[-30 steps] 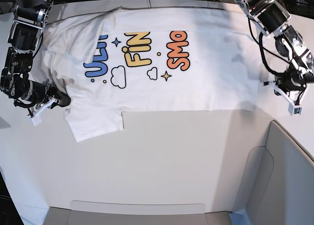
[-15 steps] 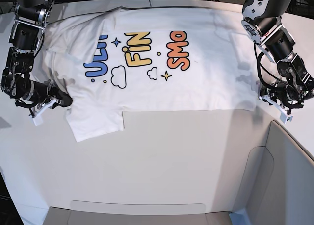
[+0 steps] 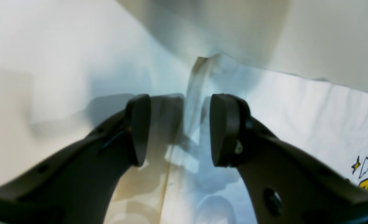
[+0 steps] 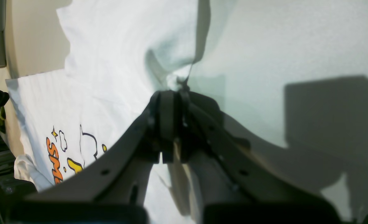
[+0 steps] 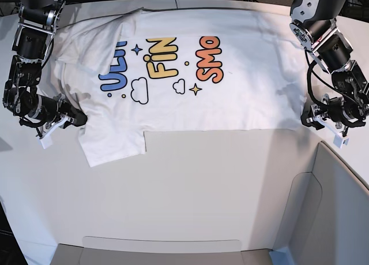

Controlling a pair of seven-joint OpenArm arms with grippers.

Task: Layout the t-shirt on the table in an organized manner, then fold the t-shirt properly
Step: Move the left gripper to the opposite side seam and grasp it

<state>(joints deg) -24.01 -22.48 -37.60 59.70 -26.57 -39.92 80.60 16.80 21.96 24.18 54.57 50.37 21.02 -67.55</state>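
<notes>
White desk (image 5: pixel 202 184) carries the t-shirt (image 5: pixel 242 86), spread print-up across its far half. Left claw (image 3: pixel 179 130) stands released, its pads (image 3: pixel 223 129) parted astride the shirt's hem edge, nothing pinched. Right claw (image 4: pixel 174 119) is clenched on a fold of shirt cloth at the sleeve side.

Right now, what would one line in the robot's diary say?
t-shirt: spread print-up on table | right gripper: shut on sleeve-side fabric | left gripper: open, straddling hem edge, not gripping
</notes>
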